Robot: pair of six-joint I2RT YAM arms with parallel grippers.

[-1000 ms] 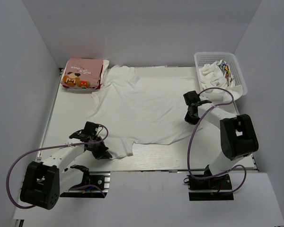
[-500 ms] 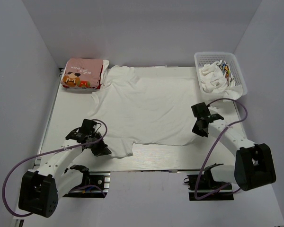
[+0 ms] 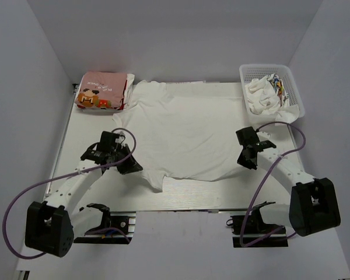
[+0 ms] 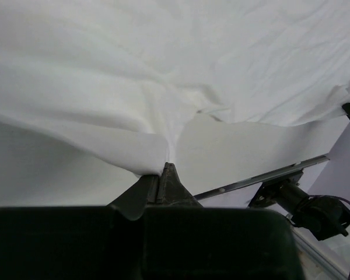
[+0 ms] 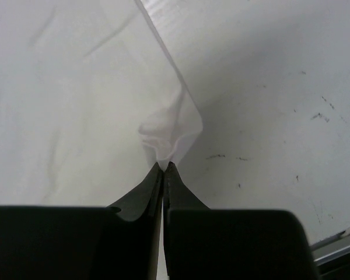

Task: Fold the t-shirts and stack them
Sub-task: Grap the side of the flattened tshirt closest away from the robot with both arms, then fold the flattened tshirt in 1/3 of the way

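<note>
The large white t-shirt (image 3: 184,131) lies spread over the middle of the table. My left gripper (image 3: 130,165) is shut on its near-left sleeve edge, and the wrist view shows cloth (image 4: 134,153) pinched at the tips (image 4: 162,169). My right gripper (image 3: 243,160) is shut on the shirt's near-right hem corner (image 5: 169,135), bunched at its tips (image 5: 164,166). The pink t-shirt (image 3: 102,91) with the orange-brown cartoon print lies folded at the far left corner.
A white lattice basket (image 3: 291,81) with crumpled cloth (image 3: 262,93) inside stands at the far right. A metal rail (image 3: 181,201) runs along the table's near edge. Grey walls close in the left, right and back.
My left gripper has moved up and away from the near edge, dragging the sleeve inward. My right gripper shifted right and nearer earlier, then held, still gripping the hem corner.
</note>
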